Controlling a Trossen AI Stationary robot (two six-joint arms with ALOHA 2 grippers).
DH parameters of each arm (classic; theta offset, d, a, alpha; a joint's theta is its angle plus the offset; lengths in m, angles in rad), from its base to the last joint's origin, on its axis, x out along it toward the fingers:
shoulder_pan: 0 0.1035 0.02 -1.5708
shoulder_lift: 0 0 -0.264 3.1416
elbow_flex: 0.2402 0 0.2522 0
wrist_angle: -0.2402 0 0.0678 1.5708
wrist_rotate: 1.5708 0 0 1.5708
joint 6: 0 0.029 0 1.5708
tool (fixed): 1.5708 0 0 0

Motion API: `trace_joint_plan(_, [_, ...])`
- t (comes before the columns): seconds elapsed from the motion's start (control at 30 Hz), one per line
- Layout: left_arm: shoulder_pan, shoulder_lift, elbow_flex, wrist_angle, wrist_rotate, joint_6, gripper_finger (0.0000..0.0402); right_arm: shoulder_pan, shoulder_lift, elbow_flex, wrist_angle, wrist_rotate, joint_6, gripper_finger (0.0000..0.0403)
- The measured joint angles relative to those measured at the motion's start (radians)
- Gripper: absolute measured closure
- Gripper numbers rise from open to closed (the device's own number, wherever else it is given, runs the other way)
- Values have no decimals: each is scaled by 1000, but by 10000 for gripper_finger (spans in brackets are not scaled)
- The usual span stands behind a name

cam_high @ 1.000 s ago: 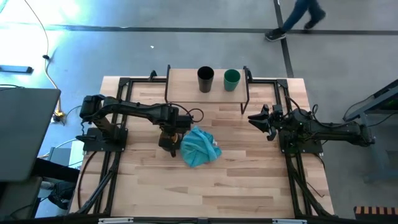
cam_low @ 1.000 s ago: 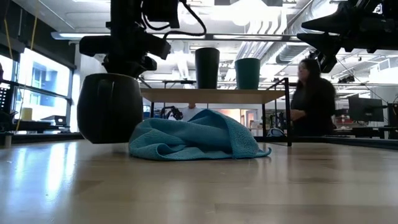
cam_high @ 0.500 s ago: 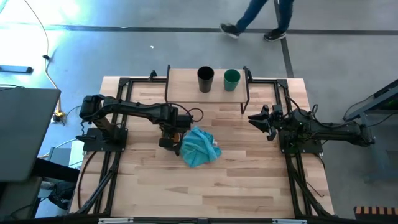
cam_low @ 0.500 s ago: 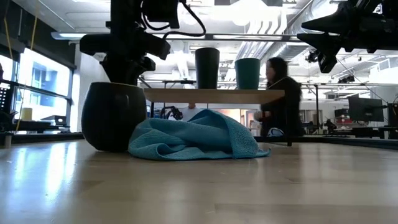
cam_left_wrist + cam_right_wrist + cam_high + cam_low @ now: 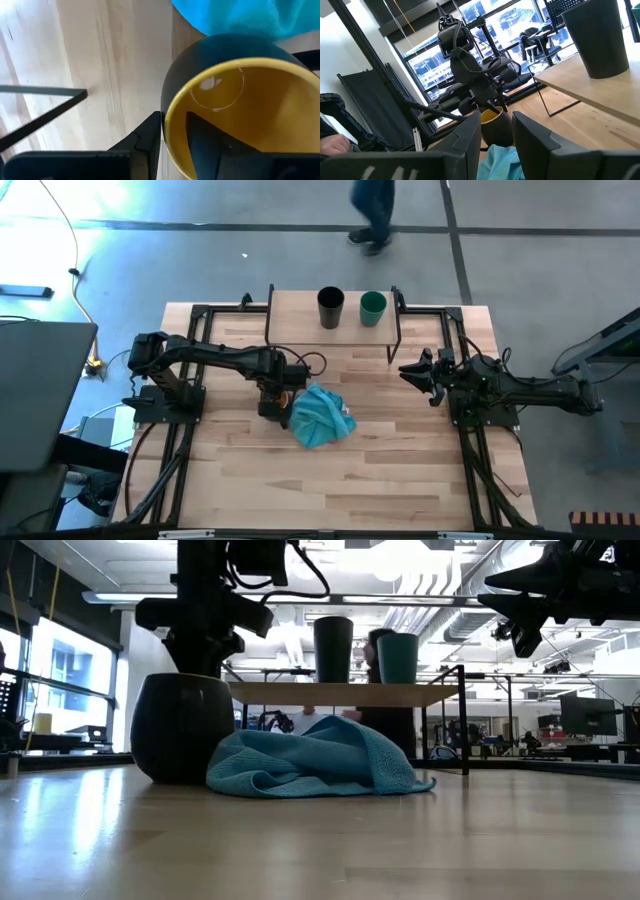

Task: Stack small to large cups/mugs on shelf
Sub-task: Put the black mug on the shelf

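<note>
On the light wooden table, the left gripper stands over a round, dark mug with a yellow-orange inside, which sits on the table top touching the edge of a crumpled teal cloth. The left wrist view shows one dark finger inside the yellow rim and the other outside it, straddling the mug's wall; whether they are pinching it or have slackened cannot be told from these views. The mug rests on its base, so the table appears to carry it, not the arm.

At the table's far side, a tall black cup and a green cup stand upright and slightly apart on the low light-wood shelf with thin black legs. None of the three is nested yet, so the stacking looks barely begun.

The right gripper waits beside the shelf's right leg, fingers parted and holding nothing, clear of the working arm. A person crosses the floor beyond.
</note>
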Motion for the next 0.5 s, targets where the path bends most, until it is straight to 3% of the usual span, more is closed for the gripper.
trace_joint_plan(0.5, [31, -1, -55, -21, 2, -254, 323, 0, 0, 0, -33, -23, -1, 299])
